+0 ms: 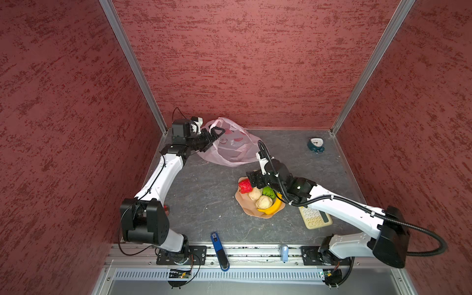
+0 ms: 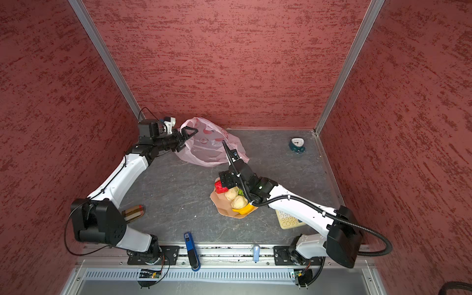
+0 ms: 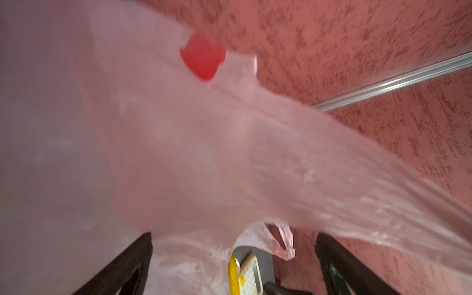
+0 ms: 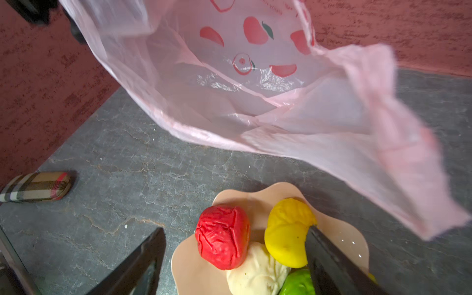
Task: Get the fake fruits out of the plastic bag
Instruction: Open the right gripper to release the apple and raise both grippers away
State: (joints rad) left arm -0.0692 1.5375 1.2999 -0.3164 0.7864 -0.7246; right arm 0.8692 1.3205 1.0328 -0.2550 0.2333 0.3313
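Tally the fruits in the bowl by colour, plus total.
red fruit: 1
beige balls: 2
green fruit: 1
yellow: 2, the banana and a small round one, seen only in the right wrist view
Total: 6 in the bowl

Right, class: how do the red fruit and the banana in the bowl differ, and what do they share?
Colour: the red fruit is red, the banana yellow. Shape: the red fruit is a wrinkled lump, the banana long and curved. Place: the red fruit sits at the edge of the bowl nearer the plastic bag, the banana along the opposite edge. Both lie in the bowl, outside the bag.
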